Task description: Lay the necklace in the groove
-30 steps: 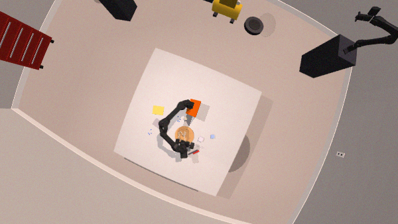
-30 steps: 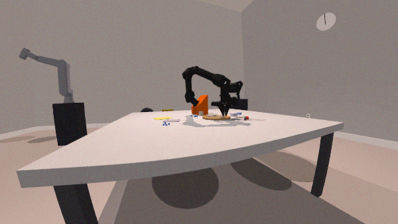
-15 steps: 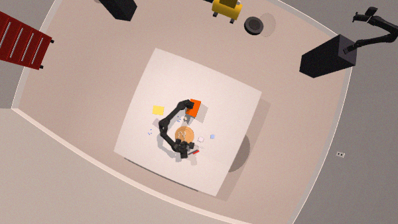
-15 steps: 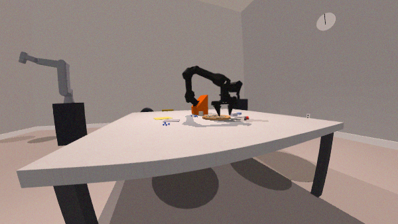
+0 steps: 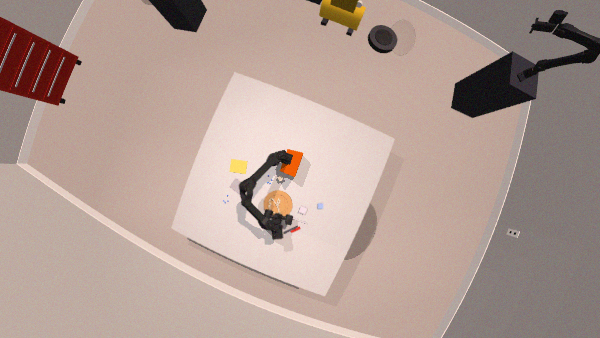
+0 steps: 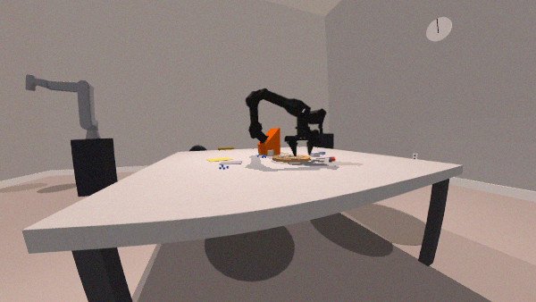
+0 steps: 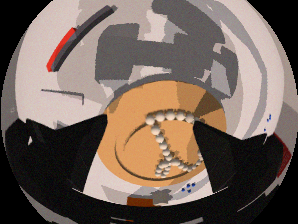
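The round wooden bead board (image 5: 287,198) (image 7: 135,97) lies flat on the table. The pearl bead necklace (image 7: 161,142) lies loosely on it. In the wrist view, one row curves along the board's upper middle, a strand cuts down across the inside of the ring groove, and beads bunch near the lower edge. Another strand runs right, partly hidden by the right finger. The groove's left and lower arc shows without beads. My gripper (image 6: 302,155) (image 7: 152,121) is open and empty, pointing down low over the board, with the fingers on either side of the necklace's upper part.
An orange wedge-shaped block (image 5: 294,161) (image 6: 273,143) stands beside the arm's base. A red and dark pen-like thing (image 7: 61,49) lies near the board. A pale small block (image 5: 302,210), a blue block (image 5: 320,206), a yellow sheet (image 5: 239,166) and small blue dots (image 7: 188,187) are around.
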Tool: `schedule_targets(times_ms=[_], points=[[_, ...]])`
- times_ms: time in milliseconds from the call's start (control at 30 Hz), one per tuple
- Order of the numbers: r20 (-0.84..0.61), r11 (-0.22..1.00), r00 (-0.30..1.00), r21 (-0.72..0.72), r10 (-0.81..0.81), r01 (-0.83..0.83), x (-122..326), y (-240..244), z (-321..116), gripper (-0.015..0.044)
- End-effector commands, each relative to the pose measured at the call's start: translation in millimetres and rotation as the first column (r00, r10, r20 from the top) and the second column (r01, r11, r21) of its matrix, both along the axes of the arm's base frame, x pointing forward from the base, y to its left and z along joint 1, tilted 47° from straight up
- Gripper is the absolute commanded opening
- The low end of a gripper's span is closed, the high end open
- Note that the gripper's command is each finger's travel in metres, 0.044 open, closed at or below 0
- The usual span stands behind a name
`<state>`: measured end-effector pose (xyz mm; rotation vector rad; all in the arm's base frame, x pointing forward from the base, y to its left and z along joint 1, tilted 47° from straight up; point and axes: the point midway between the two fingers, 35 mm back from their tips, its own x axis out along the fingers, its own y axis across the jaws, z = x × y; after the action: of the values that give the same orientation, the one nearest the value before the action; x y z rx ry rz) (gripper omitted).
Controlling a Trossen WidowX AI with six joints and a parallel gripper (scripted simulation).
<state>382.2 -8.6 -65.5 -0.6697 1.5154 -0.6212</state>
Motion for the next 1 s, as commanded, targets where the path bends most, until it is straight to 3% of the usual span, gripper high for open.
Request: schedule_targets(times_ms=[0, 100, 200, 333, 500, 967], points=[[0.0, 1.0, 1.0, 0.003, -0.003, 0.003, 0, 0, 0, 0.044], [0.0, 1.0, 1.0, 0.003, -0.003, 0.003, 0, 0, 0, 0.044], [-0.122, 0.994, 0.986, 0.015, 0.111, -0.11, -3, 6, 8, 0.0361], [-0.376, 0.934, 0.856, 0.09, 0.354, -0.347, -10, 19, 25, 0.0256], [-0.388, 0.929, 0.846, 0.095, 0.365, -0.357, -11, 20, 26, 0.0125], [-0.377, 0.928, 0.85, 0.094, 0.368, -0.36, -8, 14, 20, 0.012]])
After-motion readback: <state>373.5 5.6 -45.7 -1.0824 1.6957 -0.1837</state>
